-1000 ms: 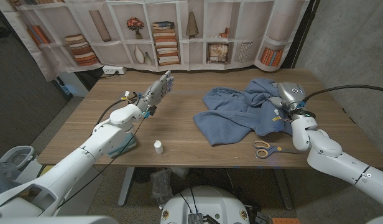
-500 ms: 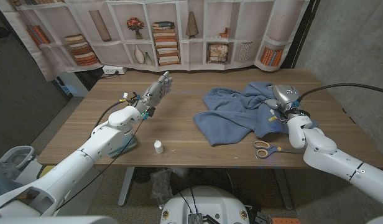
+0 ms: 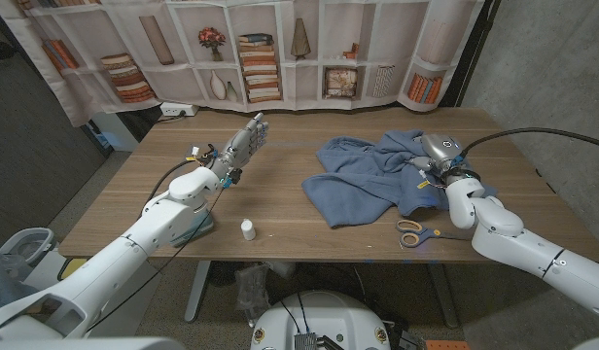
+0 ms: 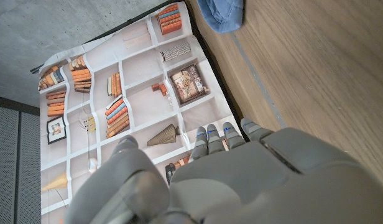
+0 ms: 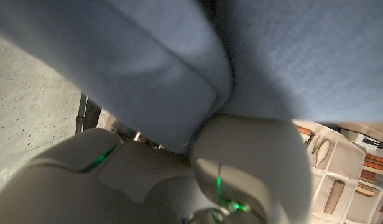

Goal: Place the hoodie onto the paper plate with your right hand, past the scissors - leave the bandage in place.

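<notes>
Wooden table [image 3: 309, 219] bears one hoodie [image 3: 377, 175], one scissors [image 3: 413, 232]; right hand [image 3: 438, 156] buried in hoodie, grip unclear

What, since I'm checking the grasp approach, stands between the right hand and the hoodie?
Nothing visible does. The right hand is on the hoodie, and the right wrist view shows blue fabric lying against it. The scissors lie nearer the table's front edge, beside the right forearm, not between them.

text: none legible | labels: none | brands: none | numbers: none
</notes>
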Controlling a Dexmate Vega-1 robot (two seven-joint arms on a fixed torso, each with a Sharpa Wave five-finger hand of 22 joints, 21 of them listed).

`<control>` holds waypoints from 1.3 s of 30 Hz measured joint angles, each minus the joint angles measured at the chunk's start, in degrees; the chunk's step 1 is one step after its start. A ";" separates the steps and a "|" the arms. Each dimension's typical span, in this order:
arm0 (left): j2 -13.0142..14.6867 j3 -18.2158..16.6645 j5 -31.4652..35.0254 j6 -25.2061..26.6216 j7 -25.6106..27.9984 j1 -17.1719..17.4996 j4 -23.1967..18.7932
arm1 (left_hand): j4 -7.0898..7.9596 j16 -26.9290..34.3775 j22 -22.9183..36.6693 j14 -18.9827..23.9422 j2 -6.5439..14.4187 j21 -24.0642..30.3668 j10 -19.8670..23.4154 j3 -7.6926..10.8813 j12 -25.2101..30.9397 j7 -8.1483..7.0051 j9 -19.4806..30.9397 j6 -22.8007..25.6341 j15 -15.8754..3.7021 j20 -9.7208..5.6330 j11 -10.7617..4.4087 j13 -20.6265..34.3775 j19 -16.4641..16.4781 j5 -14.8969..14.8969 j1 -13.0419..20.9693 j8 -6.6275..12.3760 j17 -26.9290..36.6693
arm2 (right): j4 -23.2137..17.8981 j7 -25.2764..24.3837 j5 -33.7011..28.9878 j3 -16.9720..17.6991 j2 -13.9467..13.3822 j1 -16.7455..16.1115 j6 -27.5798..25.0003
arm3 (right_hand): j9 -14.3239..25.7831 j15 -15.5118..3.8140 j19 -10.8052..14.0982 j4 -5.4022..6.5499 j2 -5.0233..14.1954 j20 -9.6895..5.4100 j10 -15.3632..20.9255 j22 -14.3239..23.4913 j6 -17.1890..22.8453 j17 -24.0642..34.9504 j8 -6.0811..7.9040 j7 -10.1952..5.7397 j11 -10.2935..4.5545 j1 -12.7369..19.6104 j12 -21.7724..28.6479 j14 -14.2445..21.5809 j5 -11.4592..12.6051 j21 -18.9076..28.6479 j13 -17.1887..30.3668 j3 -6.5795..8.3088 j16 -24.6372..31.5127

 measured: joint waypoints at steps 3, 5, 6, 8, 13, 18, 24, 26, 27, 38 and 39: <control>-0.11 0.02 -0.01 0.00 0.00 0.00 0.08 | 0.00 0.00 0.00 0.00 0.29 0.00 0.00 0.00 0.00 0.00 0.00 0.00 0.00 0.00 0.00 0.00 0.00 0.00 0.29 0.00 -0.13 | 0.07 0.71 0.34 -0.16 -0.26 0.29 0.34 | 0.01 0.00 0.00 0.00 0.00 0.00 0.00 -0.27 0.00 0.00 -0.10 0.00 0.00 0.00 0.00 0.00 0.00 0.00 0.00 0.00 0.00; -0.15 0.11 -0.01 0.00 0.01 0.00 0.10 | 0.00 0.00 0.00 0.00 0.29 0.00 0.00 0.00 0.00 0.00 0.00 0.00 0.00 0.00 0.00 0.00 0.00 0.00 0.29 0.00 -0.13 | 0.13 1.39 0.79 -0.22 -0.50 0.51 0.67 | 0.02 0.00 0.00 0.00 0.00 0.00 0.00 -0.27 0.00 0.00 -0.10 0.00 0.00 0.00 0.00 0.00 -0.03 0.00 0.00 0.00 0.00; -0.15 0.11 -0.01 0.00 0.01 0.00 0.10 | 0.00 0.00 0.00 0.00 0.29 0.00 0.00 0.00 0.00 0.00 0.00 0.00 0.00 0.00 0.00 0.00 0.00 0.00 0.29 0.00 -0.13 | 0.15 1.69 0.98 -0.24 -0.60 0.61 0.81 | 0.03 -0.01 -0.22 0.00 0.00 -0.03 0.00 -0.27 0.00 0.00 -0.10 0.00 0.00 0.00 0.00 0.00 -0.04 0.00 0.00 0.00 0.00; -0.23 0.29 -0.01 0.00 0.03 -0.03 0.11 | 0.00 0.00 0.00 0.00 0.30 0.00 0.00 0.00 0.00 0.00 0.00 0.00 0.00 0.00 0.00 0.00 0.00 0.00 0.29 0.00 -0.13 | 0.20 2.07 1.22 -0.26 -0.73 0.71 0.99 | 0.03 0.17 -0.62 0.00 0.00 0.20 0.00 -0.27 0.00 0.00 -0.10 0.00 0.00 0.00 -0.01 -0.57 -0.05 0.00 -0.01 0.00 -0.23; -0.33 0.49 0.03 0.26 0.09 -0.17 0.11 | 0.00 0.00 0.00 0.00 0.30 0.00 0.00 0.00 0.00 0.00 0.00 0.00 0.00 0.00 0.00 0.00 0.00 0.00 0.29 0.00 -0.13 | 0.27 2.84 1.67 -0.30 -1.07 0.97 1.30 | 0.04 0.40 -1.54 1.94 0.00 0.52 0.00 -0.53 -0.21 0.01 -0.14 -0.21 -0.01 0.00 -0.44 -1.23 -0.05 -0.24 -0.02 -1.95 -0.22; -0.48 0.73 0.10 0.57 0.19 -0.28 0.11 | -0.19 0.00 0.00 0.00 0.52 0.00 0.00 -0.19 0.00 0.00 0.00 0.00 0.00 0.00 0.00 0.00 0.00 0.00 0.52 0.00 -0.12 | 0.36 3.89 2.14 -0.37 -1.53 1.29 1.74 | 0.04 0.71 -2.27 5.45 -0.32 0.64 -0.42 -0.80 -0.82 -0.09 -0.78 -0.82 -0.43 -0.33 -0.89 -1.93 -0.46 -0.90 -0.03 -1.52 -0.22; -0.61 0.79 0.10 0.70 0.32 -0.28 0.17 | -0.25 0.00 0.00 0.00 0.28 0.00 0.00 -0.25 0.00 0.00 0.00 0.00 0.00 0.00 0.00 0.00 0.00 0.00 0.75 0.00 -0.12 | 0.35 5.11 2.50 -0.39 -1.93 1.58 1.97 | 0.03 1.45 -3.07 6.98 0.93 1.03 -2.13 -1.06 -2.07 -0.27 -1.27 -2.07 -1.03 -7.36 -1.89 -4.72 -0.46 -2.30 -0.03 -1.73 -0.66; -0.63 0.80 0.10 0.77 0.40 -0.25 0.18 | -0.24 0.00 0.00 0.00 0.29 0.00 0.00 -0.25 0.00 0.00 0.00 0.00 0.00 0.00 0.00 0.00 0.00 0.00 0.75 0.00 -0.12 | 0.25 5.47 2.58 -0.42 -2.07 1.71 1.97 | 0.04 1.61 -3.77 7.23 1.62 0.88 -3.08 -1.23 -2.67 -0.27 -1.66 -2.66 -1.07 -9.40 -1.98 -5.77 -0.39 -2.91 -0.02 -1.97 -0.90; -0.63 0.80 0.10 0.79 0.41 -0.23 0.19 | -0.24 0.00 0.00 0.00 0.29 0.00 0.00 -0.25 0.00 0.00 0.00 0.00 0.00 0.00 0.00 0.00 0.00 0.00 0.75 0.00 -0.12 | 0.15 5.81 2.65 -0.44 -2.15 1.78 1.95 | 0.03 1.77 -4.17 7.36 1.46 1.20 -3.56 -1.32 -3.01 -0.27 -1.71 -3.00 -1.02 -9.61 -1.98 -6.32 -0.11 -3.25 0.04 -2.01 -1.08; -0.51 0.80 0.10 1.10 0.87 0.06 -0.10 | -0.24 0.00 0.00 0.00 0.51 0.00 0.00 -0.24 0.00 0.00 0.00 0.00 0.00 0.00 0.00 0.00 0.00 0.00 0.98 0.00 -0.12 | -1.01 9.09 3.91 -0.41 -2.88 2.16 1.02 | 0.43 4.16 -13.14 8.76 1.02 5.21 -10.14 -1.33 -8.25 -0.26 -2.09 -4.61 -0.79 -14.82 -1.98 -14.91 1.13 -8.73 1.33 -2.78 -1.50; -0.50 0.80 0.10 1.10 0.87 0.07 -0.15 | -0.24 0.00 0.00 0.00 0.51 0.00 0.00 -0.24 0.00 0.00 0.00 0.00 0.00 0.00 0.00 0.00 0.00 0.00 0.97 0.00 -0.12 | -1.01 9.42 4.07 -0.41 -2.88 2.16 0.84 | 0.34 4.30 -13.96 8.76 1.10 5.95 -10.73 -1.33 -8.55 -0.26 -2.09 -4.55 -0.80 -14.89 -1.98 -15.59 1.13 -9.27 1.37 -2.78 -1.50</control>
